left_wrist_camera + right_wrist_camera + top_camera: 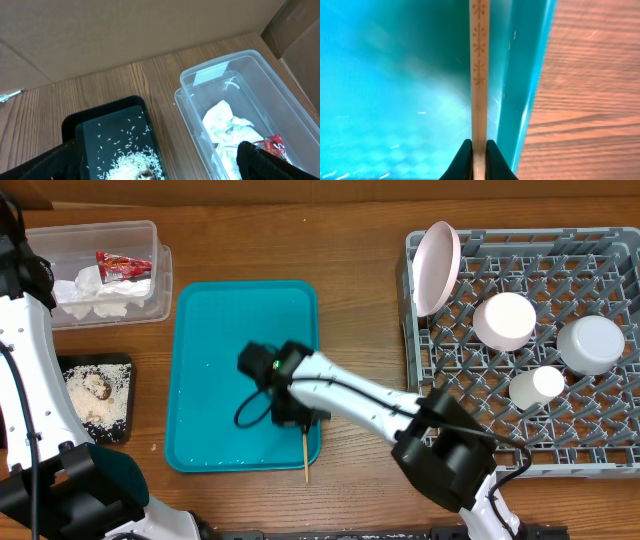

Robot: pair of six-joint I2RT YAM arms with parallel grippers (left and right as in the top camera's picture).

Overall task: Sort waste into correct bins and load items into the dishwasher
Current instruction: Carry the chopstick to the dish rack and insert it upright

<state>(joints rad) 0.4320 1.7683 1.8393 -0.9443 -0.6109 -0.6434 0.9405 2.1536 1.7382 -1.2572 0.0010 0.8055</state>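
The right gripper (479, 147) is pinching a chopstick (479, 75) near its middle, both fingers closing flat on its sides. The chopstick's long axis is running far to near. It is lying just inside the tray's (200, 330) right rim and parallel to it, and its near tip is reaching past the near rim toward the near edge of the table. I cannot tell whether it is lifted clear or is touching the tray.

The rack (590, 410) is sitting to the right of this gripper, by the right edge, and the right arm is the nearer of the two. The carry is probably going to be a sideways one, and the stick may need turning to drop between the pegs. The pink plate (437, 268) is standing on edge at the rack's far-left corner. The white plate (504, 320), bowl (590, 343) and cup (537, 387) are filling its middle, while the near rows are showing open lattice.

The chopstick is looking thin, pale and wooden, with small flower stamps along it. It seems light and prone to pivot in a pinch near its middle.

The left gripper (155, 150) is hanging with fingers wide apart and holding nothing. It is over the tub (200, 75) and black tray (105, 107) at the far-left corner, well apart from the chopstick.
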